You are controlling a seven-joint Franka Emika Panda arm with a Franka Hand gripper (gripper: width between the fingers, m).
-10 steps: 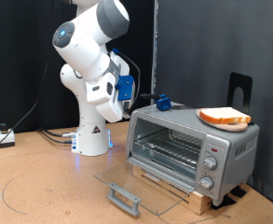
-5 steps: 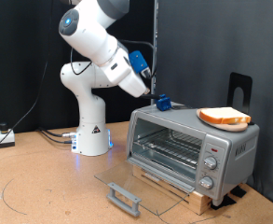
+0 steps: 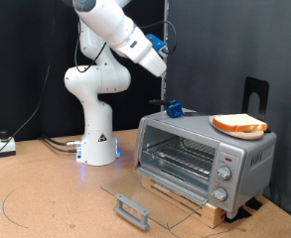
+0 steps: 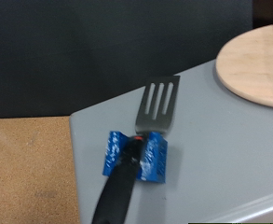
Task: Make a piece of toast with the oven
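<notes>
Arm: the white Panda arm (image 3: 110,40) rises from its base on the table (image 3: 46,193) and reaches toward the exterior view's top, its blue-marked end high above the oven.
Gripper: the gripper (image 3: 163,67) hangs in the air at the end of the arm, well above the oven's roof and apart from everything; in the exterior view it is too small and dark to tell whether the fingers are spread or closed, and the wrist view shows no fingers at all.
Oven: the oven (image 3: 200,159) sits on a wooden board at the exterior view's right, its glass door (image 3: 150,195) folded fully down and open, the wire rack (image 3: 180,157) bare inside, and knobs (image 3: 222,180) on its right side.
Piece of toast: the piece of toast (image 3: 239,124) lies flat on a round wooden plate (image 3: 252,133) on top of the oven, toward its right end; it is not inside the oven.
Spatula: the wrist view shows a dark slotted spatula (image 4: 155,105) lying on the grey roof of the oven, a blue wrapped block (image 4: 136,154) around its handle.
Exterior view only: the open door, the rack, the knobs and the whole arm.
Wrist view only: the spatula's slots and shape; the exterior view gives only a small blue lump, the black handle and a bit of the blade there; the wrist view also catches just the edge of the plate.
</notes>
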